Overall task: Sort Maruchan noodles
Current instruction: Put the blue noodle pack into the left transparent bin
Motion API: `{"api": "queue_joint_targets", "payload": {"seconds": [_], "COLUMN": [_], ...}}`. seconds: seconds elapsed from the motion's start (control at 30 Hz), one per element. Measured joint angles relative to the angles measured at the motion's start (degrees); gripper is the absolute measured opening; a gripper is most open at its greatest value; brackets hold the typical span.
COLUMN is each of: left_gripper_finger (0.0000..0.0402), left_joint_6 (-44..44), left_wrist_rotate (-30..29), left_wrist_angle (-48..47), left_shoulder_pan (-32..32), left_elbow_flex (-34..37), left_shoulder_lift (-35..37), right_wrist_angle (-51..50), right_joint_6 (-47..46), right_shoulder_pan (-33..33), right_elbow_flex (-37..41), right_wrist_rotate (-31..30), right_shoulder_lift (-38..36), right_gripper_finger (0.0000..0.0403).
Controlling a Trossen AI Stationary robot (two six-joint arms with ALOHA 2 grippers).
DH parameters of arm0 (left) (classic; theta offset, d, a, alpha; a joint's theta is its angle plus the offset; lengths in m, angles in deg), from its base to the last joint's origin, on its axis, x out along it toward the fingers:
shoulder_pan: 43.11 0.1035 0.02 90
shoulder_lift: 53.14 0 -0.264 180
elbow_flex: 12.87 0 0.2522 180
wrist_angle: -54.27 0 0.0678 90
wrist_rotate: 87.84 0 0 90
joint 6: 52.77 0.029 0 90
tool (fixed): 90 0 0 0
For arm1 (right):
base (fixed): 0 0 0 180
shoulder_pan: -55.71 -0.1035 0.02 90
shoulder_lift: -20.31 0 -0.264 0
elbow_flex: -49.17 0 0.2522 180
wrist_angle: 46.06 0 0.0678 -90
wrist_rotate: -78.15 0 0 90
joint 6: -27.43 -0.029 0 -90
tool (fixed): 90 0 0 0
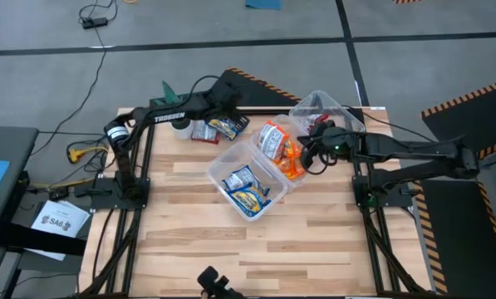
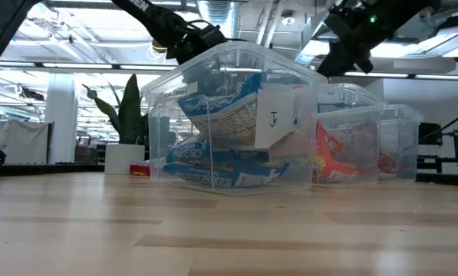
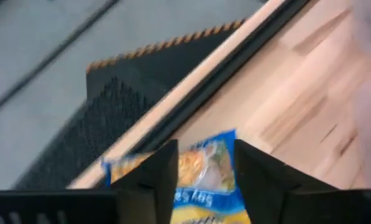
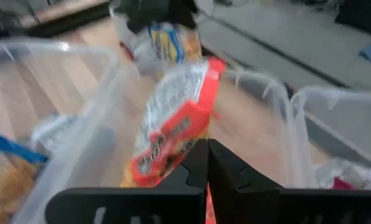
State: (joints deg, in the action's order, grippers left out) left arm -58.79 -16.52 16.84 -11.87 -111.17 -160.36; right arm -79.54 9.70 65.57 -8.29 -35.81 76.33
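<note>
Bare wood planks (image 1: 314, 241) run wide and free across the near half of the table, your open room. At centre sits a clear tub (image 1: 223, 170) with blue-and-yellow packets (image 1: 248, 189) inside, their long axes running about 10 to 4 o'clock. Just beyond, at 1 o'clock, a second tub (image 1: 291, 141) holds orange packets (image 1: 274, 141). Your right gripper (image 4: 207, 163) hangs there, jaws shut and empty above one orange packet, its long axis running straight away from the fingers. Farther off, at 11 o'clock near the far table edge (image 1: 256, 110), your left gripper (image 3: 205, 163) opens above a blue-and-yellow packet (image 3: 201, 167), beside loose packets (image 1: 204, 131).
</note>
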Motion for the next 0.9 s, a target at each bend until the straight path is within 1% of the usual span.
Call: {"api": "queue_joint_targets", "payload": {"seconds": [0.07, 0.1, 0.17, 0.27, 0.33, 0.4, 0.63, 0.87, 0.9], "left_gripper_finger": [0.0159, 0.017, 0.019, 0.0215, 0.0229, 0.0238, 0.0245, 0.0245, 0.0245], "left_joint_6": [3.05, 3.38, 0.99, -5.25, -7.76, -9.17, -11.8, -14.8, -15.23], "left_wrist_rotate": [-0.82, -2.57, -5.09, -5.69, -5.9, -6.78, -10.62, -8.27, -7.19], "left_wrist_angle": [-0.45, -2.68, -7.11, -12.33, -13.95, -14.64, -14.75, -16.65, -17.62], "left_shoulder_pan": [-0.69, -0.97, -1.06, -0.52, -0.33, -0.13, 0.29, 0.63, 1.02], "left_elbow_flex": [-0.17, -0.12, 0.01, 0.05, 0.63, 1.14, 2.35, 2.3, 2.35], "left_shoulder_lift": [0.06, 0.06, 0.0, 0.0, -0.22, -0.45, -0.77, -1.57, -1.77], "right_wrist_angle": [-0.62, -0.74, -0.19, 0.03, -0.72, 0.9, 0.67, 1.02, 1.03], "right_joint_6": [0.01, -0.03, -0.88, -2.29, -3.05, -3.5, -5.01, -4.95, -4.94], "right_shoulder_pan": [0.05, 0.05, 0.01, 0.03, 0.04, 0.03, 0.03, 0.03, 0.03], "right_elbow_flex": [0.1, 0.12, -0.04, 0.01, 0.09, -0.11, 0.02, 0.02, 0.02], "right_wrist_rotate": [0.07, 0.02, 0.08, 0.07, 0.0, 0.02, 0.04, 0.04, 0.04], "right_shoulder_lift": [0.69, 1.09, 1.63, 2.63, 2.65, 3.29, 3.51, 3.49, 3.49], "right_gripper_finger": [0.0026, 0.0027, 0.0027, 0.0027, 0.0027, 0.0027, 0.0027, 0.0027, 0.0027]}}
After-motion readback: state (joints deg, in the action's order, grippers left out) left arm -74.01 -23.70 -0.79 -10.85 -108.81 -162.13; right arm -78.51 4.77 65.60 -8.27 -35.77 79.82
